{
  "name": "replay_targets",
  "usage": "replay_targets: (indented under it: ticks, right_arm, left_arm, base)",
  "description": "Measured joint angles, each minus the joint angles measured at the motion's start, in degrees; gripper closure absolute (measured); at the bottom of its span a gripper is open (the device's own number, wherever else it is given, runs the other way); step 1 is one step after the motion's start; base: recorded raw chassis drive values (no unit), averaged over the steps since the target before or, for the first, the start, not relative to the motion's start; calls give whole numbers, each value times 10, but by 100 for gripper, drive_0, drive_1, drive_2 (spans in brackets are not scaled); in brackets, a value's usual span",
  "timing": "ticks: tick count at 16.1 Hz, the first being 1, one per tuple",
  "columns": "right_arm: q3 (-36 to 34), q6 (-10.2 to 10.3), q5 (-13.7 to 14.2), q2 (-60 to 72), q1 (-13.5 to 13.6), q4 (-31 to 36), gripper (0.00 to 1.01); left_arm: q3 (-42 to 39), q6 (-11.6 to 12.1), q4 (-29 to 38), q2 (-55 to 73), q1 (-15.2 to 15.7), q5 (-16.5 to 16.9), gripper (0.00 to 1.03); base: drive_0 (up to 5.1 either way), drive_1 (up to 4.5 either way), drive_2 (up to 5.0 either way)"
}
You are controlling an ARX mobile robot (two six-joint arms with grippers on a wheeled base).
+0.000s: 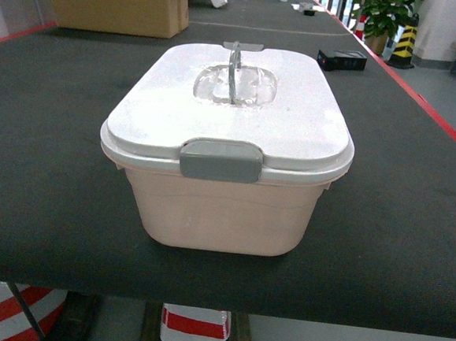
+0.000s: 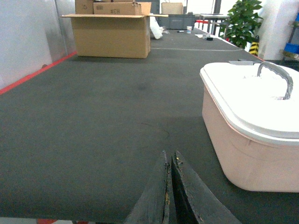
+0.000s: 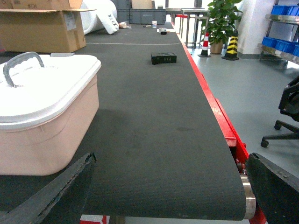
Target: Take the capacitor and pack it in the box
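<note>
while the pale pink box (image 1: pixel 222 209) sat near the front edge of the dark counter (image 1: pixel 44 203), its white lid (image 1: pixel 231 111) lay on it with the grey latch tab (image 1: pixel 221 160) down over the near rim and the clear handle (image 1: pixel 234 72) standing upright in its recess. no capacitor showed in any view; it may have been too small or out of frame, and i could not tell which. the left pincer (image 2: pixel 170 186) hung out in front and to the left of the box, its two dark fingers pressed together and holding nothing. the right pincer (image 3: pixel 168 186) hung on the box's other side with its fingers spread wide apart, also empty.

judging from this, the lid had to come off first. the sensible way was to spread the left pincer, lift the near latch tab without tipping the box, and check for a matching tab at the far rim. one arm could steady the wall while the other took the handle squarely, lifting straight up. a small black device (image 3: pixel 163 58) and a cardboard carton (image 2: pixel 112 35) lay well apart behind.
</note>
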Motion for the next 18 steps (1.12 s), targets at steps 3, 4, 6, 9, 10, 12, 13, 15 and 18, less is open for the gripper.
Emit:
replay_targets:
  ticks: [3,4,6,9,10,12,13,15,18]
  right_arm:
    - [0,0,0,0,0,0,3]
    - [0,0,0,0,0,0,3]
    - [0,0,0,0,0,0,3]
    - [0,0,0,0,0,0,3]
    - [0,0,0,0,0,0,3]
    - [0,0,0,0,0,1,3]
    - [0,0,0,0,0,0,3]
    - [0,0,0,0,0,0,3]
    - [0,0,0,0,0,0,3]
  left_arm:
    - [0,0,-31,-32,0,0,101]
    - [0,0,-38,-39,0,0,101]
    - [0,0,-126,-96,0,1,101]
    - [0,0,-144,-132,0,-1,101]
    - [0,0,-142,-132,0,0,101]
    - [0,0,-140,-132,0,0,88]
    - [0,0,-140,-132,0,0,74]
    - [0,0,-140,-132,0,0,54]
    - [0,0,-140,-132,0,0,20]
  base:
    - [0,0,0]
    - [0,0,0]
    - [0,0,0]
    - [0,0,0]
    - [0,0,0]
    - [0,0,0]
    - [0,0,0]
    - [0,0,0]
    - [0,0,0]
